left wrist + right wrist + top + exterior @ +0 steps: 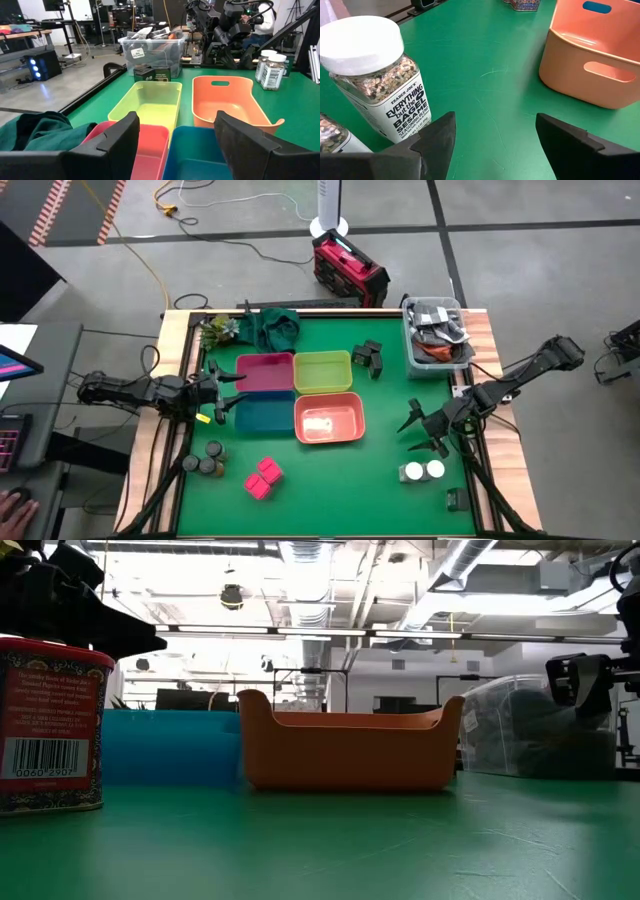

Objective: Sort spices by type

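Observation:
My left gripper (pixel 228 392) (pixel 175 145) is open and hovers at the left side of the bins, over the pink bin (pixel 145 145) and the blue bin (pixel 200 155). My right gripper (pixel 422 432) (pixel 495 145) is open, just beyond two white-topped square jars (pixel 423 471) that stand on the mat; the nearer jar (pixel 375 75) is beside its fingers, untouched. Several grey round jars (pixel 205 461) and bright red-pink square tins (pixel 263 477) (pixel 50 730) stand near the near-left edge. Dark grey square jars (pixel 368 358) (pixel 155 75) stand right of the yellow-green bin.
Four bins sit mid-table: pink (pixel 265 368), yellow-green (pixel 322 368), blue (pixel 262 416), orange (pixel 328 418) (pixel 595 55). A clear tub of clutter (pixel 438 335) stands at the far right corner. A green cloth (pixel 275 328) lies at the far edge. Bare mat lies between the orange bin and my right gripper.

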